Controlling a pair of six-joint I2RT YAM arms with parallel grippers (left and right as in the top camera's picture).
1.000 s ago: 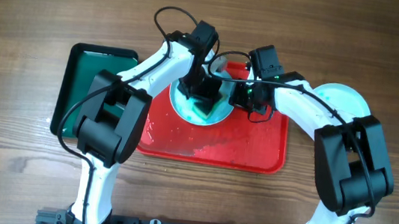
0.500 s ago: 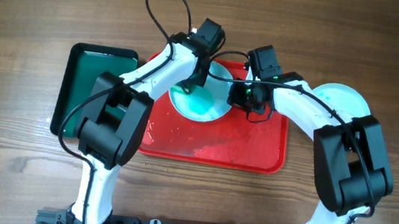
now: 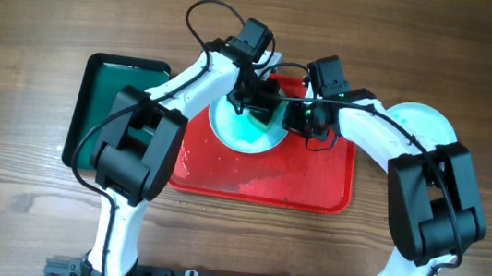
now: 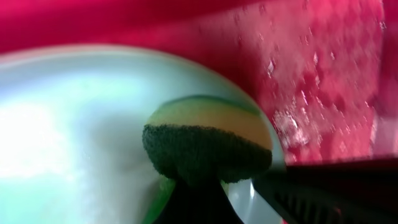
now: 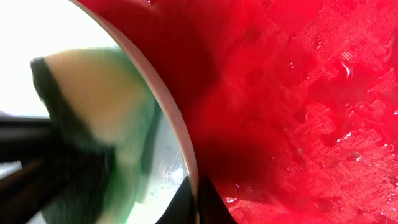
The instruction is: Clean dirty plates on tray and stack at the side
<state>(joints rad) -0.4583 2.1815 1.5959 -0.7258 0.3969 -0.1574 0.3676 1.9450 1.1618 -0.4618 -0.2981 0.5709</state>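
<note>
A pale light-blue plate (image 3: 242, 133) lies at the back of the wet red tray (image 3: 316, 178). My left gripper (image 3: 262, 103) is shut on a yellow-and-green sponge (image 3: 265, 115) and presses it on the plate's far right part. In the left wrist view the sponge (image 4: 208, 146) rests on the plate (image 4: 74, 137), with a green smear beside my fingers (image 4: 202, 208). My right gripper (image 3: 293, 117) is shut on the plate's right rim. The right wrist view shows my fingers (image 5: 196, 200) pinching the rim (image 5: 163, 106), with the sponge (image 5: 93, 93) just beyond.
Another pale plate (image 3: 420, 121) lies on the table right of the tray, partly under my right arm. A dark green tray (image 3: 107, 94) sits left of the red tray. The tray floor (image 5: 298, 93) is wet with droplets.
My left gripper has swept the sponge from the plate's middle toward its far side and now to the far right part. My right gripper has kept its hold on the rim.
</note>
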